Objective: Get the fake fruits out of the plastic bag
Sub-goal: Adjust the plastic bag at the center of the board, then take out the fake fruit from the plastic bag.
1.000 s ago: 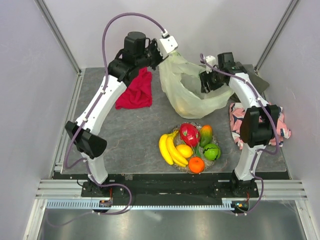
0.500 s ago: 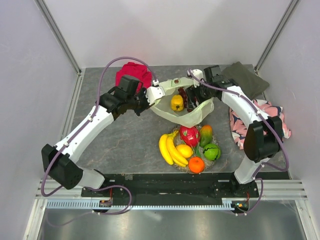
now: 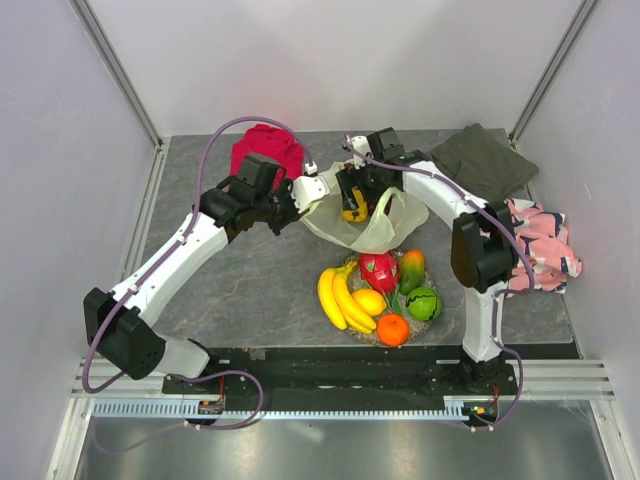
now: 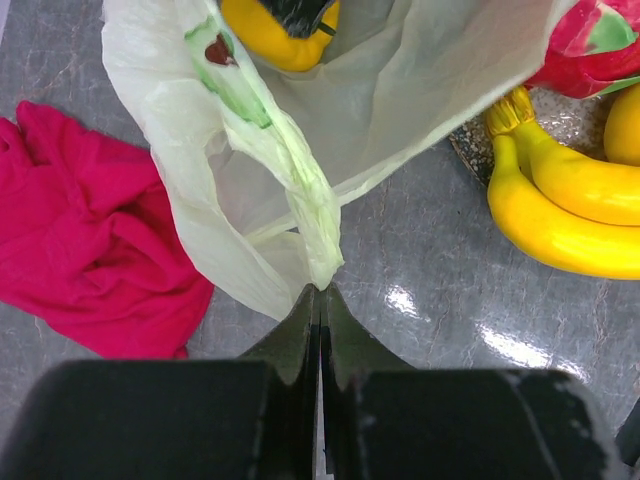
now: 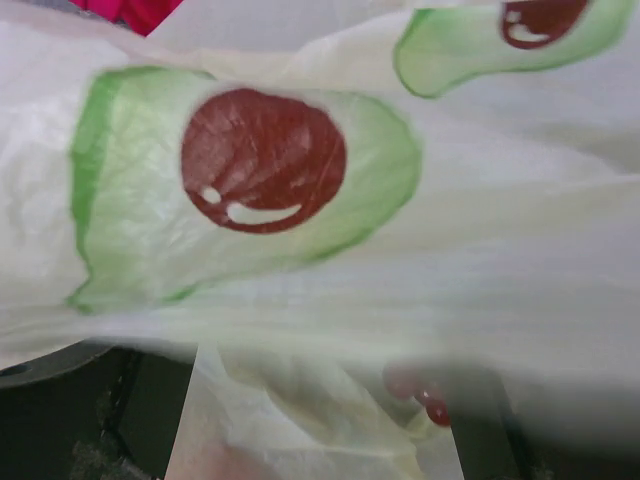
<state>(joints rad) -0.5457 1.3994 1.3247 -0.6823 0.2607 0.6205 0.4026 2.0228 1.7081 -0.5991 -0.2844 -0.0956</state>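
We are pinching a loop handle of the plastic bag [image 4: 400, 90] in our left end effector [image 4: 320, 297], whose fingers are pressing flat together on the film. The bag is lying mid-table [image 3: 260, 270] with its mouth open, just far of the round dish [image 4: 565, 118]. Our right end effector [image 3: 351, 190] is reaching into the bag over a yellow fruit [image 4: 268, 40]. Bag film is covering that wrist camera, but its fingers are wide apart.

On the dish the banana bunch [image 3: 335, 298], dragon fruit [image 3: 378, 270], mango [image 3: 411, 268], lemon [image 3: 369, 301], orange [image 3: 392, 328] and melon [image 3: 424, 303] are crowding together. A red cloth [image 4: 90, 230] is lying against the bag's left side. An olive cloth [image 3: 485, 160] is sitting in the far right corner, and a pink patterned cloth [image 3: 540, 250] is lying at the right edge.
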